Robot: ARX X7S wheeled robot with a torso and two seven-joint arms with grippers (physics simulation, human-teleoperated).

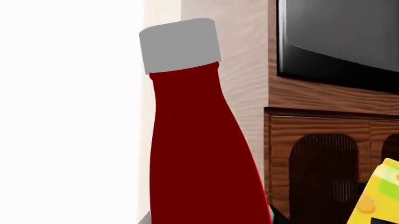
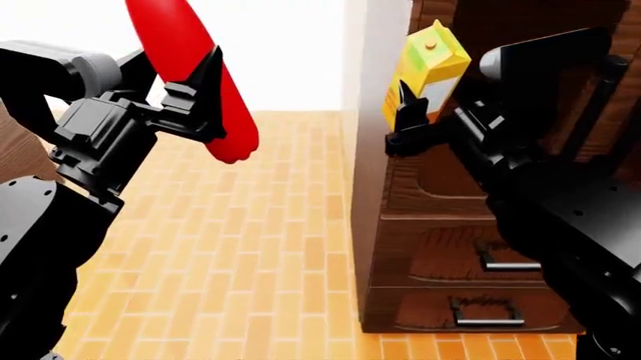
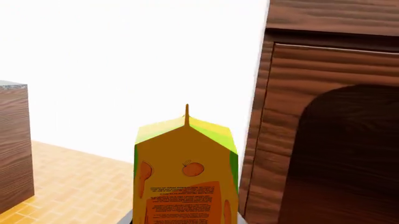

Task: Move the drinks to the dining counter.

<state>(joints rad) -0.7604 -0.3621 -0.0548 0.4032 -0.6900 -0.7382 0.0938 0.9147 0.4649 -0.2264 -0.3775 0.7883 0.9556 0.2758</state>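
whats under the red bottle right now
Only orange brick floor shows below the red bottle, held in the air by the left gripper. Its cap is cut off in the head view.

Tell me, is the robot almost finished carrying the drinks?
Not yet. Nothing shows as delivered: no dining counter appears in these views. In hand: the left gripper holds the red bottle in the air, and the right gripper holds the yellow carton. Left: setting both down. No can is visible.

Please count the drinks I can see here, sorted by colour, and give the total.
Red: 1, the red bottle, held in the left gripper.
Yellow-orange: 1, the carton, held in the right gripper.
Total: 2 drinks.
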